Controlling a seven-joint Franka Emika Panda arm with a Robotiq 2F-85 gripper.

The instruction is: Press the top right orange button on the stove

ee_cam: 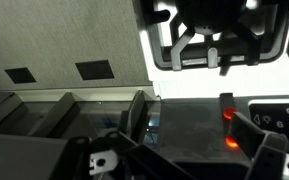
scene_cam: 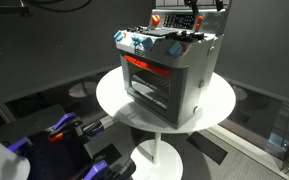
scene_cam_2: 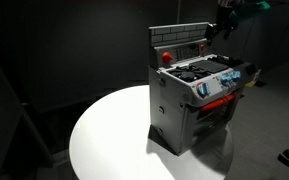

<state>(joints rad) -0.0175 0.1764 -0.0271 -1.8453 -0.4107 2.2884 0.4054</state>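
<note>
A grey toy stove (scene_cam: 169, 75) stands on a round white table (scene_cam: 114, 95); it also shows in an exterior view (scene_cam_2: 194, 95). Its upright back panel (scene_cam_2: 179, 38) carries orange buttons (scene_cam: 154, 18) (scene_cam_2: 166, 56). My gripper (scene_cam: 199, 12) (scene_cam_2: 224, 22) hangs in front of the upper right part of the back panel. In the wrist view the fingers (ee_cam: 194, 140) are spread apart and hold nothing. Two orange buttons (ee_cam: 227, 113) (ee_cam: 231, 143) glow on the grey panel right beside one finger. I cannot tell whether the finger touches them.
The stove's burners (ee_cam: 219, 35) and front knobs (scene_cam: 144, 45) lie in front of the panel. The oven door (scene_cam: 149, 85) has a red strip above it. A dark backdrop surrounds the table. Blue and black equipment (scene_cam: 64, 130) sits low beside the table.
</note>
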